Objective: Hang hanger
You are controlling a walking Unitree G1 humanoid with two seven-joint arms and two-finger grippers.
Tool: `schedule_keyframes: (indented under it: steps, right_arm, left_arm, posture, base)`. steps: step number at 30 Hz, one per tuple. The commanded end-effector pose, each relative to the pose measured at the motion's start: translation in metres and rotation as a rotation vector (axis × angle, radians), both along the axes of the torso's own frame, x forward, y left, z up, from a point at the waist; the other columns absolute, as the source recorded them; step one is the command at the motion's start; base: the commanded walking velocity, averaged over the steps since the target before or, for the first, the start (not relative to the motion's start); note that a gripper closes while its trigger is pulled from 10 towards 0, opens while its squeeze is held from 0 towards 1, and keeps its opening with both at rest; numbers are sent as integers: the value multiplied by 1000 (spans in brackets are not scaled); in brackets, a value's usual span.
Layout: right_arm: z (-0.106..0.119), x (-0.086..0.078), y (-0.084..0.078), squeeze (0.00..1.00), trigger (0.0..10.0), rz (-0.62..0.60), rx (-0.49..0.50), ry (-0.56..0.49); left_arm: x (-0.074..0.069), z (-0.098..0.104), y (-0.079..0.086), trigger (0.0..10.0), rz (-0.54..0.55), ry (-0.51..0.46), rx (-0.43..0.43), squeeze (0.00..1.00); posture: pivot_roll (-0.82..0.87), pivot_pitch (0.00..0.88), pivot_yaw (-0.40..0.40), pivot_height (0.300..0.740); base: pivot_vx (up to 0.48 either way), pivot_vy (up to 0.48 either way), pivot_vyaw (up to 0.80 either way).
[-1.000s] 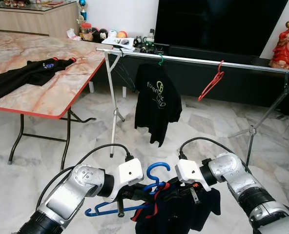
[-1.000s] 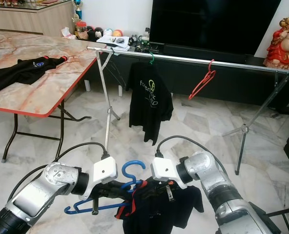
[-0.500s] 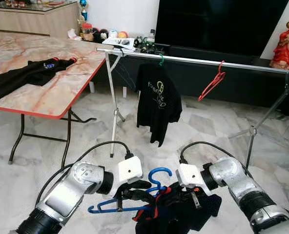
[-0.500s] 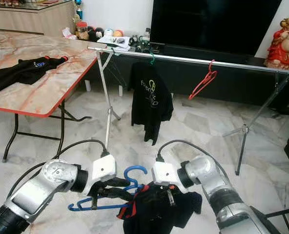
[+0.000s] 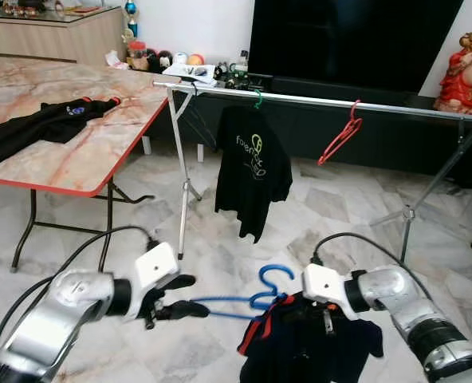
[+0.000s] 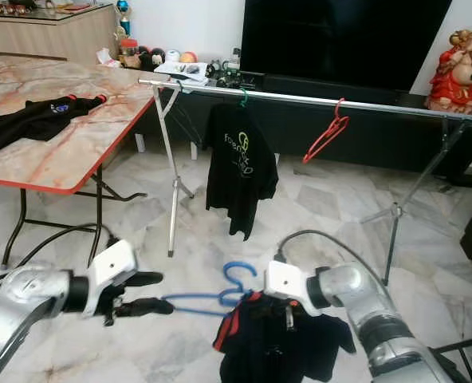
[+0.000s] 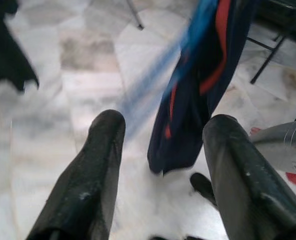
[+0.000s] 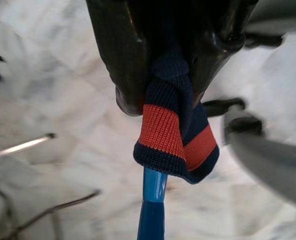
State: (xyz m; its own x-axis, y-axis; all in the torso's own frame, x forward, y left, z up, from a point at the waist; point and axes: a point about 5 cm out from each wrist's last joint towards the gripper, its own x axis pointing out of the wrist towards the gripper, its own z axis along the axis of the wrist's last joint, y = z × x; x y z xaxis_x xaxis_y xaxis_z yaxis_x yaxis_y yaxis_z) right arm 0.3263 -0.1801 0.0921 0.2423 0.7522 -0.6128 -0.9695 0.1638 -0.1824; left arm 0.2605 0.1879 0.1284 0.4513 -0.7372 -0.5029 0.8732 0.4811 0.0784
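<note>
Left claw (image 5: 166,307) has let go of the blue plastic hanger (image 5: 256,298), fingers spread; right claw (image 5: 325,313) pinches the dark red-trimmed shirt (image 5: 308,351) together with the hanger, so hanging waits.

A long silver metal clothes rail (image 5: 316,99) runs across the room ahead, standing on the pale marble-tiled floor (image 5: 220,247). On it hang a black printed T-shirt (image 5: 252,163) toward its left end and, to the right of that, a bare red plastic hanger (image 5: 338,136). Behind the rail sits a large black television screen (image 5: 348,40), with a red seated figurine (image 5: 462,64) at its right. To the left stands a marble-patterned folding table with a red edge (image 5: 100,152), a black garment (image 5: 45,124) lying on it. Nearest, low down, a blue plastic hanger (image 5: 256,299) carrying a dark navy shirt with red trim (image 5: 308,347) hangs between the left gripper (image 5: 176,299) and the right gripper (image 8: 170,90).
</note>
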Motion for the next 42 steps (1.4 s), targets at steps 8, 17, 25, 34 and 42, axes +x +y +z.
schedule_keyframes:
  steps: [8, 17, 25, 34, 42]
  right_arm:
    - [50, 25, -2, 0, 0, -86, 125, -207]
    - [87, 29, 12, 0, 0, 27, 202, -305]
    - [96, 25, 17, 0, 0, 86, 210, -324]
    - [110, 14, 28, 0, 0, 175, 238, -340]
    - [109, 5, 34, 0, 0, 210, 235, -328]
  left_arm:
    - [-7, -24, 7, 10000, 160, 50, -66, 1000]
    - [15, -59, -22, 10000, 278, 33, -147, 0]
    - [39, -71, -28, 10000, 437, -18, -192, 0]
    - [48, -76, -37, 10000, 464, -24, -268, 0]
    - [51, -79, -43, 10000, 400, -26, -244, 0]
  posture:
    - [181, 9, -90, 740]
    - [147, 16, -91, 740]
    - [129, 28, -94, 740]
    - [110, 32, -95, 740]
    - [101, 26, -96, 740]
  base:
    - [0, 0, 0]
    - [0, 0, 0]
    - [0, 0, 0]
    - [0, 0, 0]
    - [0, 0, 0]
